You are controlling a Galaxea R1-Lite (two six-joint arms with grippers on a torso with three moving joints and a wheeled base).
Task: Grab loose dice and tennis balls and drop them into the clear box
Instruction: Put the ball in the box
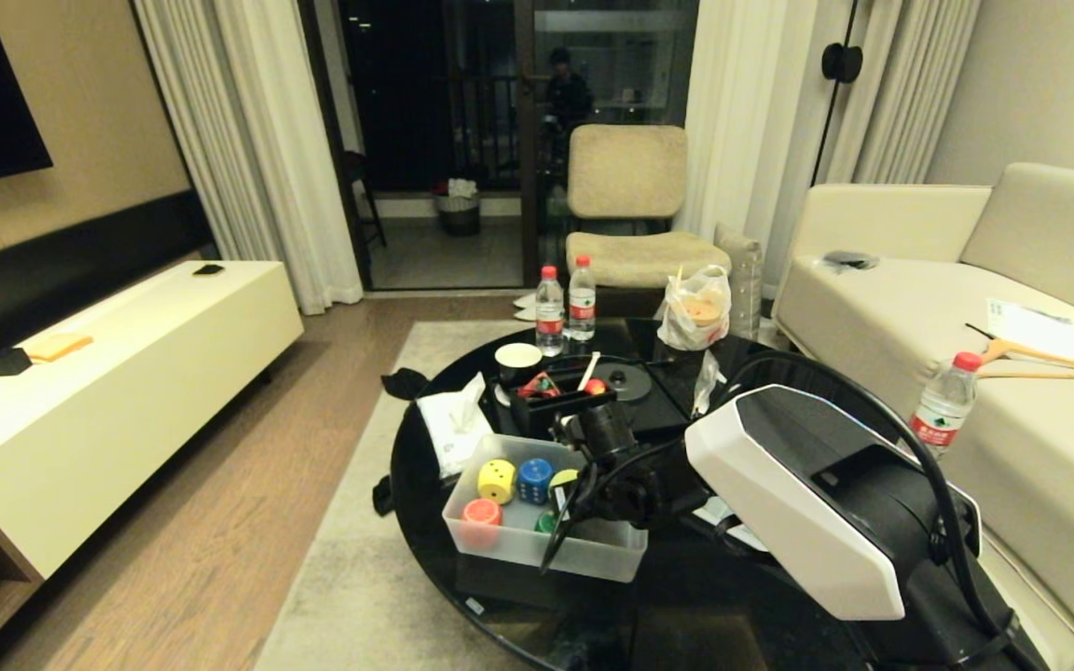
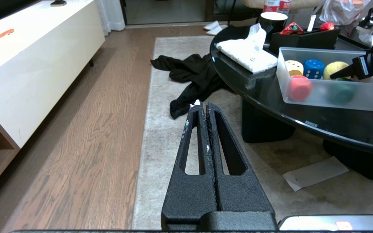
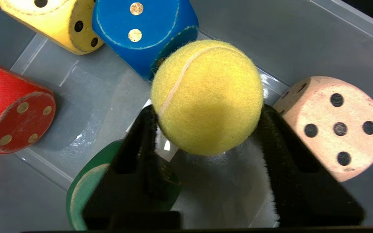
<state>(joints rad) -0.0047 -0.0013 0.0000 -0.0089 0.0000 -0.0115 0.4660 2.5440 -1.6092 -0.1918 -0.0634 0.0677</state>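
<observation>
On the black table in the head view, the clear box (image 1: 537, 545) holds dice; left wrist view shows left gripper (image 2: 202, 108) jaws together, parked; right wrist view shows right gripper (image 3: 206, 113) jaws touching the tennis ball (image 3: 207, 95) over the box, release likely next.

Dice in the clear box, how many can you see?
5, all in the clear box: yellow die, blue die, red die, green die partly under the right gripper, beige die. None seems hidden.

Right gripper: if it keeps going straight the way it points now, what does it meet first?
The tennis ball between the right gripper's fingers, over the clear box. Past the ball, probably the box floor between the blue die and beige die; depth is unclear.
</observation>
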